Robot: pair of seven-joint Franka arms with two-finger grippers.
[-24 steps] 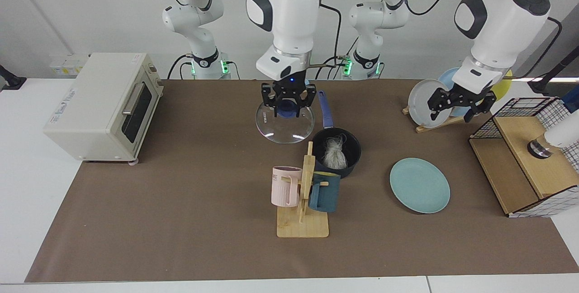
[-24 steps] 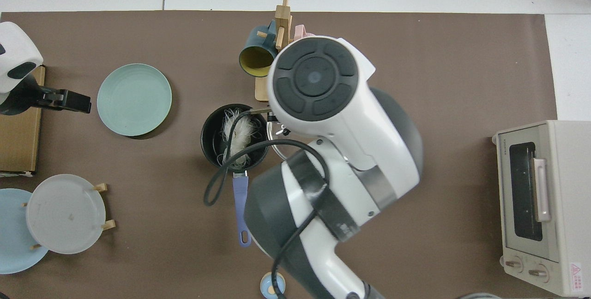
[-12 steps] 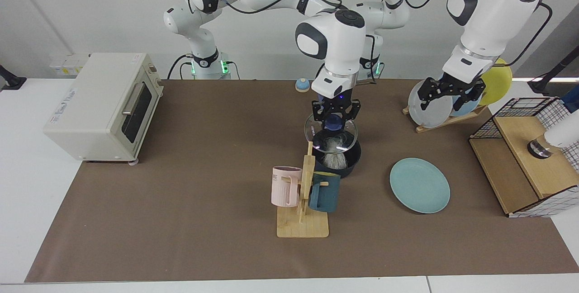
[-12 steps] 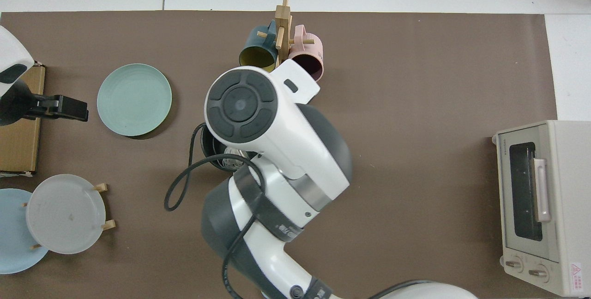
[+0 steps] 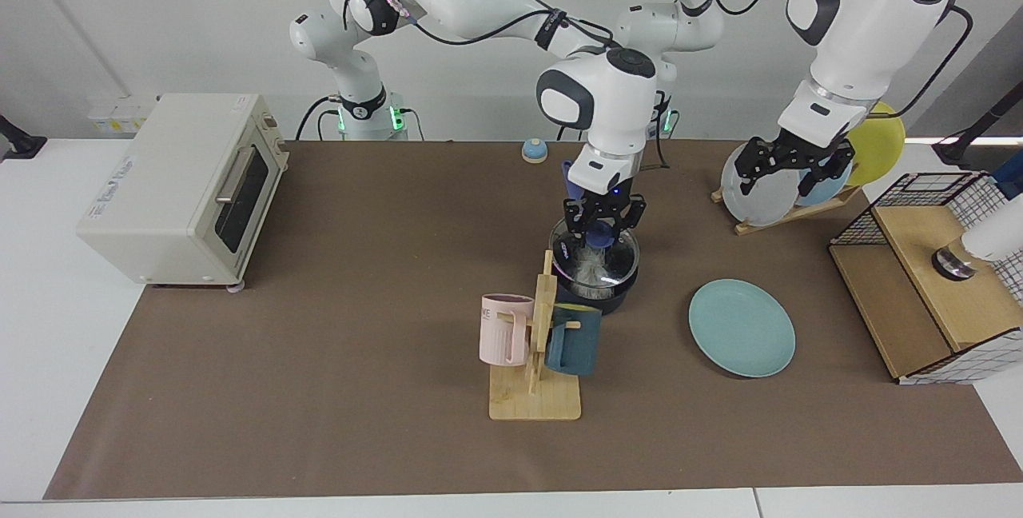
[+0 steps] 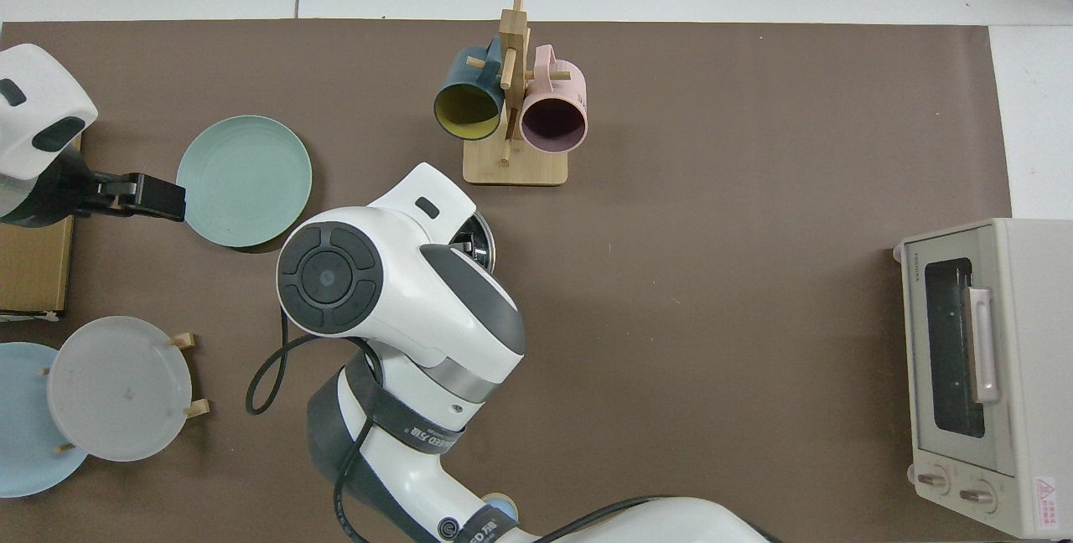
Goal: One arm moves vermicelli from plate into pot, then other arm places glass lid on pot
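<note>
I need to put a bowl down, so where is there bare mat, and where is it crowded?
Bare mat lies between the toaster oven and the mug rack, and along the near edge in front of the plate. It is crowded around the pot, where the right gripper holds the glass lid.

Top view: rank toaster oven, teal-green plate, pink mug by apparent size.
1. Toaster oven, clearly largest.
2. Teal-green plate.
3. Pink mug, smallest; it hangs above the table on the rack, nearer the camera, and it looks smallest all the same.
</note>
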